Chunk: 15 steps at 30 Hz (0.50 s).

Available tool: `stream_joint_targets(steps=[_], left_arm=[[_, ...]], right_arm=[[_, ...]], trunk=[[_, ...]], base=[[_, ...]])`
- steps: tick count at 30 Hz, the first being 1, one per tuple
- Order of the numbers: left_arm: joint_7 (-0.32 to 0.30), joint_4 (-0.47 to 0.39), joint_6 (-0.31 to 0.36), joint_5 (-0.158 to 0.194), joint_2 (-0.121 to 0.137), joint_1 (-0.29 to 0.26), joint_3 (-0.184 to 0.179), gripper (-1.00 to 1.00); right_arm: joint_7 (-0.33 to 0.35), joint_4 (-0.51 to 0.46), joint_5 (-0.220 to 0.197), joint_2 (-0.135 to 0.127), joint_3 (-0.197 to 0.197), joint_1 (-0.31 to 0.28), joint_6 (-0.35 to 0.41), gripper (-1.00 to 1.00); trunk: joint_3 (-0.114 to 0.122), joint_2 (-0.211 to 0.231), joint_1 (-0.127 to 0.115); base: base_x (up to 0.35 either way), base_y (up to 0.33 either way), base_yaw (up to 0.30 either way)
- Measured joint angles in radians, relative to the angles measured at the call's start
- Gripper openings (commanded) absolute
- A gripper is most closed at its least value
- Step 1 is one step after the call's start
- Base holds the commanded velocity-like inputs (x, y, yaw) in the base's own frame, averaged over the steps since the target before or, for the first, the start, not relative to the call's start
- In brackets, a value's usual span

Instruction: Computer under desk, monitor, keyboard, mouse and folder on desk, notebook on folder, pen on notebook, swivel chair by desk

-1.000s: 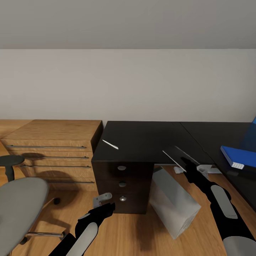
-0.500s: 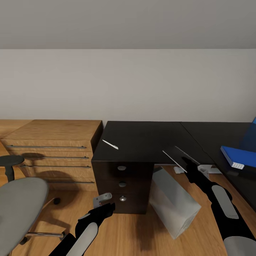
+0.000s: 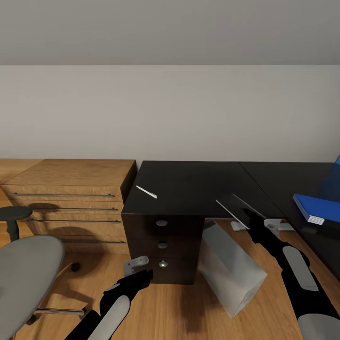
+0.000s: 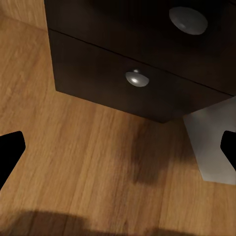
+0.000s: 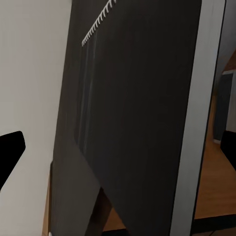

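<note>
The black desk (image 3: 189, 184) stands against the wall, its knobbed drawers (image 4: 138, 78) facing me. A dark flat notebook with a white spiral edge (image 3: 232, 208) (image 5: 142, 108) lies at the desk's front edge. My right gripper (image 3: 251, 219) is just in front of it, open, its fingertips (image 5: 10, 155) wide apart. A thin white pen (image 3: 146, 191) lies on the desk's left part. The blue folder (image 3: 315, 208) rests on the right wing. The grey computer (image 3: 231, 271) (image 4: 211, 142) leans tilted under the desk. My left gripper (image 3: 139, 273) hangs open before the bottom drawer. The swivel chair (image 3: 26, 278) is at lower left.
A wooden chest with bar handles (image 3: 71, 198) adjoins the desk's left side. A dark round pad on a post (image 3: 12, 215) stands by the chair. Pale grey pieces (image 3: 278, 225) lie on the floor under the desk. Bare wooden floor (image 4: 88, 162) lies in front of the drawers.
My right arm has drawn back slightly toward me, while the notebook stays where it was. The left arm and everything else are unchanged.
</note>
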Motion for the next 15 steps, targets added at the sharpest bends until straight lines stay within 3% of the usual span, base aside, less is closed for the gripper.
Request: stream_joint_targets(steps=[2,3,15], left_arm=[[0.000,0.000,0.000,0.000,0.000,0.000,0.000,1.00],[0.000,0.000,0.000,0.000,0.000,0.000,0.000,1.00],[0.000,0.000,0.000,0.000,0.000,0.000,0.001,1.00]], right_arm=[[0.000,0.000,0.000,0.000,0.000,0.000,0.000,1.00],[0.000,0.000,0.000,0.000,0.000,0.000,0.000,-1.00],[0.002,0.000,-0.001,0.000,-0.001,0.000,-0.001,-1.00]], trunk=[[0.000,0.000,0.000],[0.000,0.000,0.000],[0.000,0.000,0.000]], base=[[0.000,0.000,0.000],[0.000,0.000,0.000],[0.000,0.000,0.000]])
